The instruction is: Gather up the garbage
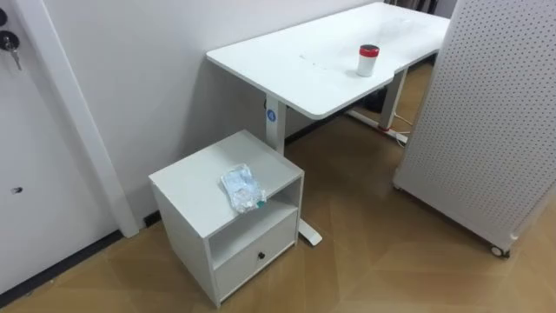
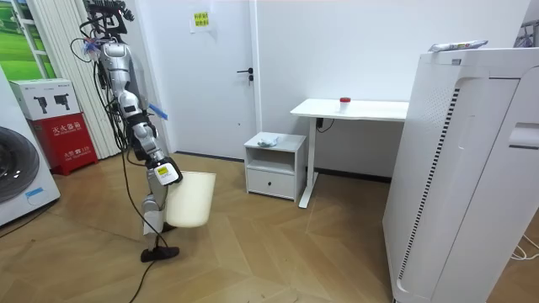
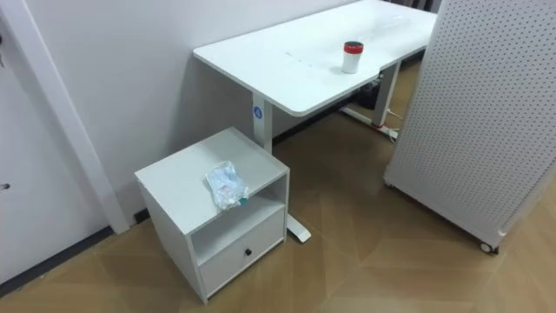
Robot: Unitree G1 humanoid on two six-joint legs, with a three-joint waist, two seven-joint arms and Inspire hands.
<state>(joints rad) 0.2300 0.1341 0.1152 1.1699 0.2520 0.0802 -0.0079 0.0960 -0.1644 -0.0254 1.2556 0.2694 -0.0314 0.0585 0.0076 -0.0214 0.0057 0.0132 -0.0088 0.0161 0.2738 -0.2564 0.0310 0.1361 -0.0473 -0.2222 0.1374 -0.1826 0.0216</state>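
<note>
A crumpled clear plastic wrapper [image 1: 241,188] lies on top of a small white cabinet [image 1: 191,187] with an open shelf and one drawer. The cabinet stands against the wall beside a white desk [image 1: 295,65]. On the desk stands a small white can with a red cap [image 1: 368,61]. In the room view I stand on the wood floor a few steps from the cabinet [image 2: 278,164], facing it. My right hand [image 2: 165,173] carries a cream waste bin [image 2: 190,200] off the floor at my side.
A tall white perforated unit on wheels [image 1: 486,122] stands to the right of the desk. A white door [image 1: 26,130] is left of the cabinet. A washing machine [image 2: 17,181] and a red box [image 2: 63,139] stand behind me.
</note>
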